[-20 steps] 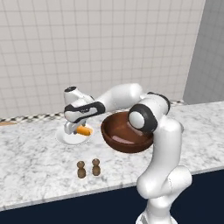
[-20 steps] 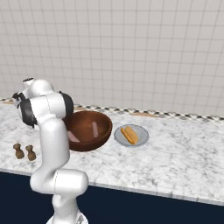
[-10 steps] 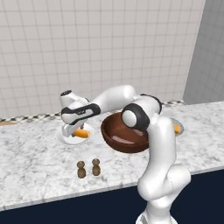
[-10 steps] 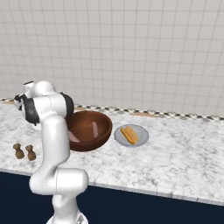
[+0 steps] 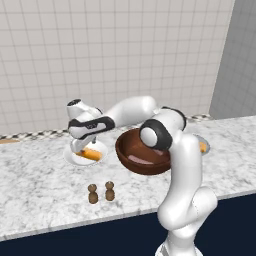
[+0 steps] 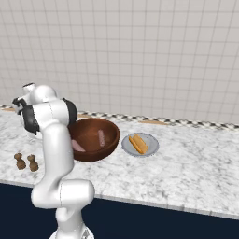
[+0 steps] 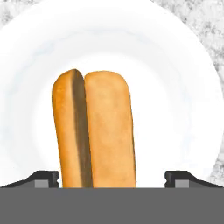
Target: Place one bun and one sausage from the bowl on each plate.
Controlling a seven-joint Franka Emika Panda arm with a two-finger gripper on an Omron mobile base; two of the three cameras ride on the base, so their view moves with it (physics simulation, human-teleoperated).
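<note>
Bun-drop step on the plate point(image 5: 75, 156) left of the bowl point(image 5: 142, 157): bun point(image 7: 98, 131) lies on it, tool point(image 7: 111, 177) released, tips wide either side, no contact. Next, prob.: lift, go to bowl for a sausage point(image 6: 101, 137). Plate point(image 6: 151, 145) right of bowl has a bun point(image 6: 138, 144) too.

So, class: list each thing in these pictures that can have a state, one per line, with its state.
gripper: open, over the left plate, holding nothing
left plate: holds one bun, no sausage
bun: lying flat on the left plate, between the fingertips
bowl: upright, two sausages inside
right plate: holds a bun
</note>
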